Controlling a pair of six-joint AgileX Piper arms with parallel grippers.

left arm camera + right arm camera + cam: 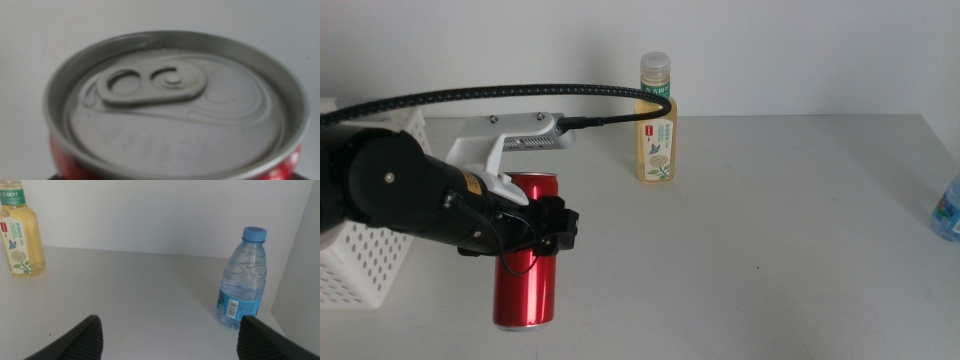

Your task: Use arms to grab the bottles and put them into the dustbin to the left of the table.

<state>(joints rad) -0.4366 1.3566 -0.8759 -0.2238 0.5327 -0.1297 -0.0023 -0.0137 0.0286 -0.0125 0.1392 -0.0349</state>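
Wide, plain light-grey table (pixel 770 230), bearing two of the three drink containers. At its left edge stands the white perforated plastic dustbin (pixel 360 265), partly hidden by the black left arm. The left gripper (pixel 552 232) sits at the upper part of the slim red aluminium can (pixel 525 262), which is held upright in the air at front left; the fingers appear clenched on the can, though the contact itself is partly hidden. The pale-yellow tea bottle with green-white label (pixel 656 122) stands upright at the rear centre, and the clear water bottle with blue cap (pixel 241 280) at the far right edge. The right gripper (pixel 170 340) waits over the table with its fingers released and spread wide, grasping nothing.

Risk: a grip this high on a smooth can could let it tilt or slip during the swing, and the can might strike the dustbin wall.

The left wrist view alone shows the can's lid and pull tab (pixel 150 86); only the right wrist view shows the whole water bottle, cropped in the middle view.
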